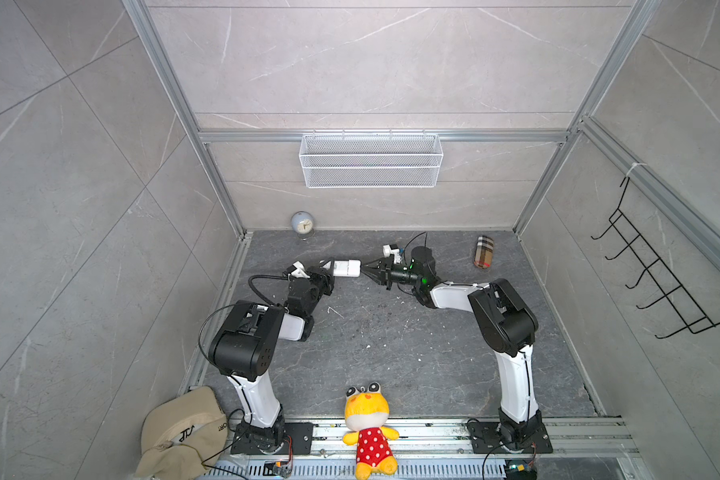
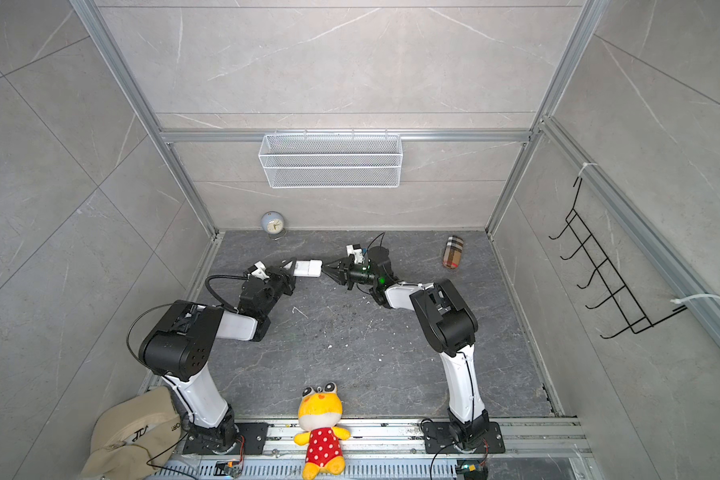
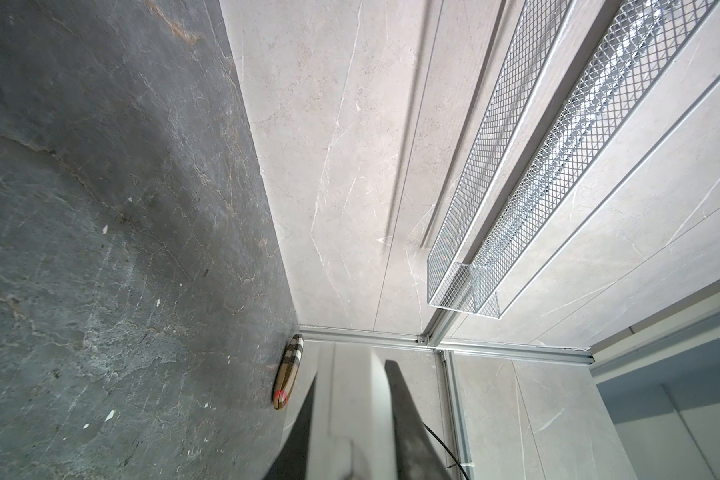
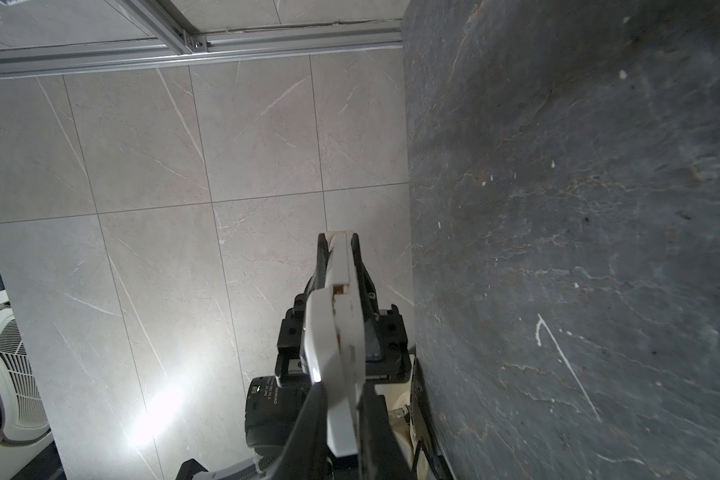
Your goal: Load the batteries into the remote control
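The white remote control (image 1: 347, 268) (image 2: 308, 268) hangs level above the back of the dark floor. My left gripper (image 1: 329, 268) (image 3: 352, 370) is shut on its left end, and in the left wrist view the white body (image 3: 350, 415) fills the gap between the two black fingers. My right gripper (image 1: 366, 269) (image 4: 339, 399) meets the remote's right end. The right wrist view looks along the remote (image 4: 341, 266). There a white back cover piece (image 4: 319, 340) overlaps it, and the right fingers press on both sides of this piece. The batteries are out of view.
A plaid case (image 1: 484, 252) lies at the back right and a small clock (image 1: 302, 224) stands by the back wall. A wire basket (image 1: 371, 160) hangs on that wall. A frog plush (image 1: 368, 428) and a beige cap (image 1: 179, 432) sit at the front rail.
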`<state>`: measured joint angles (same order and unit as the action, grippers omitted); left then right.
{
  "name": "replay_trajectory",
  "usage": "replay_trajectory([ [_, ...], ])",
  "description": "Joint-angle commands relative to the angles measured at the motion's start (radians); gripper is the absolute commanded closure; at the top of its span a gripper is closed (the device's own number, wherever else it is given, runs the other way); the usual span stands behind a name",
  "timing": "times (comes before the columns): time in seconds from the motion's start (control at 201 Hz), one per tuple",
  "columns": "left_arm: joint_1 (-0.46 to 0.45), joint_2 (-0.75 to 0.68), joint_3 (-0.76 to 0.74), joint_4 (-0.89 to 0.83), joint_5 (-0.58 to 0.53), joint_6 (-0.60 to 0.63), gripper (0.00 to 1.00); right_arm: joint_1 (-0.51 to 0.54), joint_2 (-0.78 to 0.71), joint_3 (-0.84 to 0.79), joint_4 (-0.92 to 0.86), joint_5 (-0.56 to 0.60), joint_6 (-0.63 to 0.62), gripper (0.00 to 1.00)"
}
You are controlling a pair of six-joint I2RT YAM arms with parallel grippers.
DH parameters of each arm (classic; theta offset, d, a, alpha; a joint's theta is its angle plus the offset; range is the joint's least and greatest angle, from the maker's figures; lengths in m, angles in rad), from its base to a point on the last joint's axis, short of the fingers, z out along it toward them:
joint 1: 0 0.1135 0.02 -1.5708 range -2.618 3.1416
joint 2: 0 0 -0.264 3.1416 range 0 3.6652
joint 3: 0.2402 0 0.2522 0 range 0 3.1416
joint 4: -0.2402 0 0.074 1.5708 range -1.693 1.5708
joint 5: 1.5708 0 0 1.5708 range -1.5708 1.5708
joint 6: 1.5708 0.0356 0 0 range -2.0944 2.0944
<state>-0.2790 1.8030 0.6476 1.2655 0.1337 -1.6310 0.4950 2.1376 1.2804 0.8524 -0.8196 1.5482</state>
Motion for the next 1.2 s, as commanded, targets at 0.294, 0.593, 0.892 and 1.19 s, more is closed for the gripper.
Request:
replay_trajectory([
  [0.294, -0.003, -0.05, 0.023, 0.097, 0.018, -0.016, 0.89, -0.023, -0.082, -0.044, -0.048, -0.019, -0.081, 0.49],
  [0.593, -0.004, -0.066, 0.029, 0.063, 0.033, -0.029, 0.89, -0.024, -0.123, -0.032, -0.15, -0.06, -0.212, 0.06],
  [0.892, -0.005, -0.089, 0.05, -0.014, 0.067, -0.035, 0.89, 0.013, -0.131, 0.082, -0.473, -0.047, -0.45, 0.01],
  [1.19, -0.006, -0.089, 0.046, -0.026, 0.067, -0.028, 0.89, 0.025, -0.14, 0.09, -0.459, -0.031, -0.435, 0.04],
])
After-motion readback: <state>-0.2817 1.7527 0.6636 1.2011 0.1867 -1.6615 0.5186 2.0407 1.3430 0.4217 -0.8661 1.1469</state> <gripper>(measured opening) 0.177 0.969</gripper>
